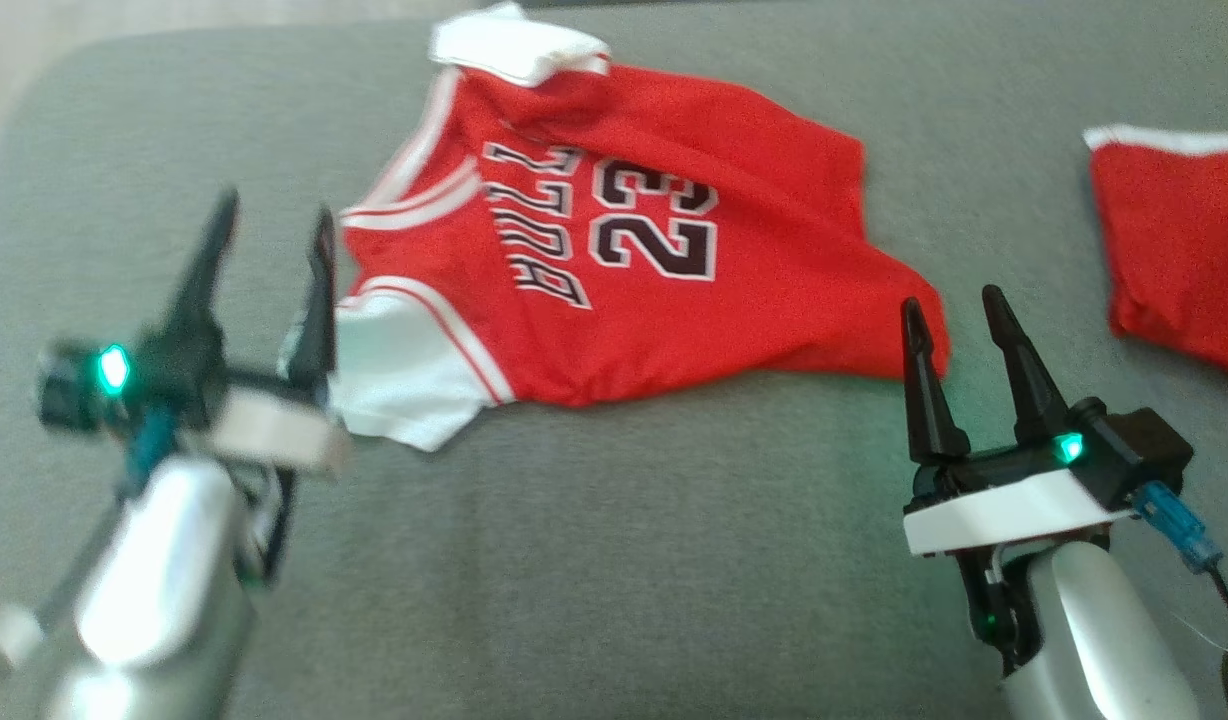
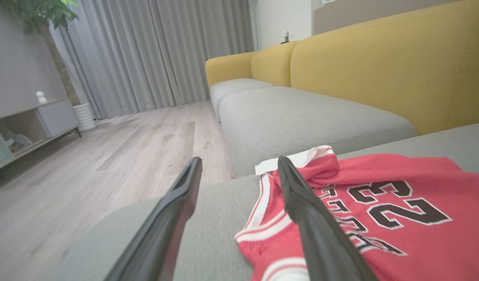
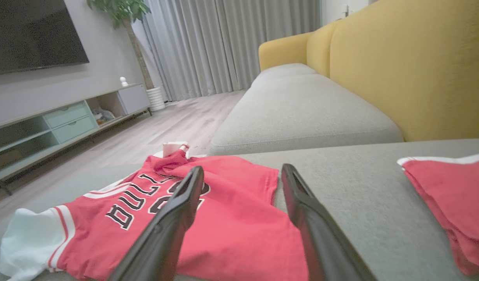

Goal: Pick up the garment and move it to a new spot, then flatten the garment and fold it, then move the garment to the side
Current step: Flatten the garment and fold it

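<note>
Your left gripper [image 1: 269, 245] and right gripper [image 1: 954, 305] flank the jersey [image 1: 624, 250] on the grey cushion [image 1: 574, 560], jaws apart, empty; a second red garment [image 1: 1174, 250] lies well right.

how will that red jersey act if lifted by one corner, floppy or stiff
Probably floppy: the red jersey lies creased, one white sleeve flipped over, so a corner lift would likely let the rest hang. It looks thin and light. Pushed, it would likely wrinkle on the grey cushion rather than slide whole.
</note>
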`<state>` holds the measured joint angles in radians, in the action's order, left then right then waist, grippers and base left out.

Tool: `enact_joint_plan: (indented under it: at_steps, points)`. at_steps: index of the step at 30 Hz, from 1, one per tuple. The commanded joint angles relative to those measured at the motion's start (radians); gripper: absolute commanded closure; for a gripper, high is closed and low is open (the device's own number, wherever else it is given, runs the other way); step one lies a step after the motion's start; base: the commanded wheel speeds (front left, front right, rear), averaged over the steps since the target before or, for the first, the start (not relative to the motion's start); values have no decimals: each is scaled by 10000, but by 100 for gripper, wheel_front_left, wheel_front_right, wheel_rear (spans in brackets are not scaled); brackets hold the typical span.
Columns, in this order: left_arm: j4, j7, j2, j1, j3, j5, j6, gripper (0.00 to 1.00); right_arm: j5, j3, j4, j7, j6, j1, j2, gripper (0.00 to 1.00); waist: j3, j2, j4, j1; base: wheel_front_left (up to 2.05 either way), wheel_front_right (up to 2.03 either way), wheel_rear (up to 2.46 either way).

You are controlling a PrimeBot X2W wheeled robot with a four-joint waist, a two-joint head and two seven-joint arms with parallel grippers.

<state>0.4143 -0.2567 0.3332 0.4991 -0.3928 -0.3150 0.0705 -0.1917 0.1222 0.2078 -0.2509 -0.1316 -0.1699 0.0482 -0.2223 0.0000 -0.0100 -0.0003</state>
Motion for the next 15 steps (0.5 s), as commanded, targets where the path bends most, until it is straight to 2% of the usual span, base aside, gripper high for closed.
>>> enact_joint_plan:
  at_steps: [1,5,9,15]
  points:
    - [-725,-50,88,-252,501,-64,191,0,78,162,-260,-109,9,-40,20,0,492,0,-550,3,0,0,0]
    - [-1472,-50,-588,-1947,634,-337,416,0,90,57,-157,-109,9,87,20,0,647,0,-817,3,0,0,0]
    - [-1870,-50,-953,-2695,826,-225,506,0,104,-1,-81,-109,9,136,20,0,676,0,-995,3,0,0,0]
    - [-2109,-50,-1033,-2448,844,278,109,0,752,-554,109,-41,9,-483,20,0,457,0,-1353,3,0,0,0]
